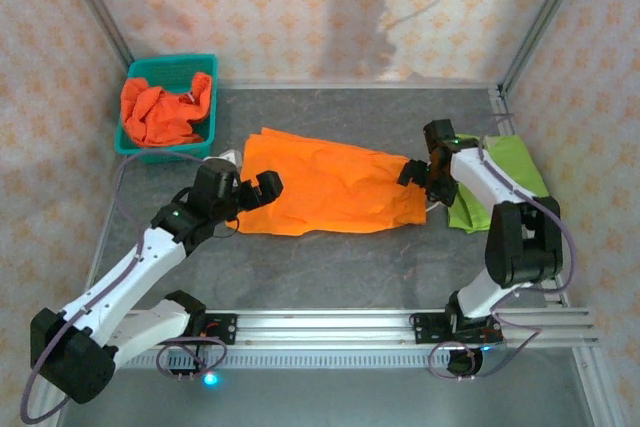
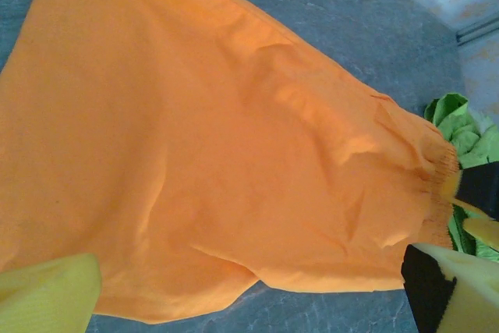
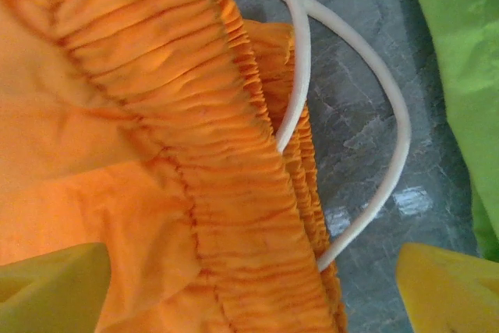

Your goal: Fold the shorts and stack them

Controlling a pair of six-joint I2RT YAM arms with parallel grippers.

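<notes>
You faced bright orange shorts (image 1: 330,187) on a dark grey, marble-veined table (image 1: 330,267), lime green shorts (image 1: 525,162) to one side, a heap of orange shorts (image 1: 165,112) in a teal basket (image 1: 175,59), a cream-white drawstring (image 3: 398,115), white-and-black arms (image 1: 130,272), and pale walls (image 1: 300,7) printed with small orange motifs.

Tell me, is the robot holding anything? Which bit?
Nothing is held. Both end effectors are open: the left end effector at the orange shorts' hem end, the right end effector over their waistband.

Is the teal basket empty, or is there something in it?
Not empty: crumpled orange shorts are heaped inside the teal basket, reaching up to its rim.
</notes>
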